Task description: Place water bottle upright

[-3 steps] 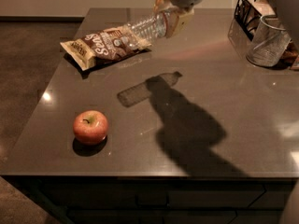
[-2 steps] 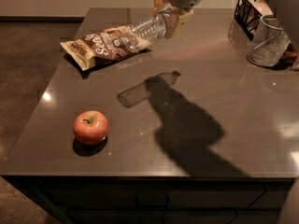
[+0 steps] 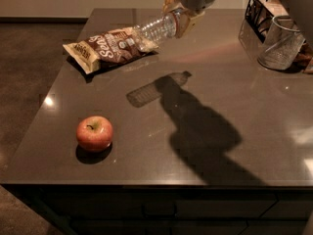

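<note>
The water bottle (image 3: 155, 30) is a clear ribbed plastic bottle. It is held in the air above the table's far middle, lying nearly level, its free end pointing left over the chip bag. My gripper (image 3: 178, 14) comes down from the top edge and is shut on the bottle's right end. The cap and label are hidden by the fingers (image 3: 185, 23). The bottle's shadow falls on the dark tabletop (image 3: 225, 82) below.
A brown chip bag (image 3: 108, 48) lies at the far left. A red apple (image 3: 94, 133) sits near the front left. A wide clear cup-shaped container (image 3: 280, 43) and a black wire basket (image 3: 259, 9) stand at the far right.
</note>
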### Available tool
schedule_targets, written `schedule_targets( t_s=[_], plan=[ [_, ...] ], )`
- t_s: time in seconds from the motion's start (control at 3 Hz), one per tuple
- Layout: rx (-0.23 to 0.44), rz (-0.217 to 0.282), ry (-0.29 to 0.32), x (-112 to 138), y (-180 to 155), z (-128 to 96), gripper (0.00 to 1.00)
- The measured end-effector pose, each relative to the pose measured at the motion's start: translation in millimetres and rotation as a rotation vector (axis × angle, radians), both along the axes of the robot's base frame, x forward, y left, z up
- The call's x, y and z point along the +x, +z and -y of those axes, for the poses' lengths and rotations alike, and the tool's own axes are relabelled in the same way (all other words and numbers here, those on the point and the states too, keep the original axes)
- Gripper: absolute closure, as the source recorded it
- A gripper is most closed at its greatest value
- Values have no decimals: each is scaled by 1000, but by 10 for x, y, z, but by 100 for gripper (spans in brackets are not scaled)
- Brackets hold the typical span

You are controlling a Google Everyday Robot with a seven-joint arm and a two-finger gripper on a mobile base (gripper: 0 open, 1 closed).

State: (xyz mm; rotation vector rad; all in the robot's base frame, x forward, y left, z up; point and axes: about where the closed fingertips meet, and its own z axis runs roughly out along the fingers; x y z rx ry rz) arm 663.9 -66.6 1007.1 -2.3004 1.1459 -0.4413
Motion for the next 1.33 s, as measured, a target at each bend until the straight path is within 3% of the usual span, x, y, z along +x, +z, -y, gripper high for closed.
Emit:
schedule_targets(
  t_s=[0.33, 0.67, 1.0, 1.33],
  plan=[
    [20, 73, 37, 247, 1, 179, 100],
    [35, 196, 125, 519, 82, 453, 100],
    [61, 319, 205, 645, 186, 701, 100],
    [24, 480, 279, 628, 343, 952, 100]
  ],
)
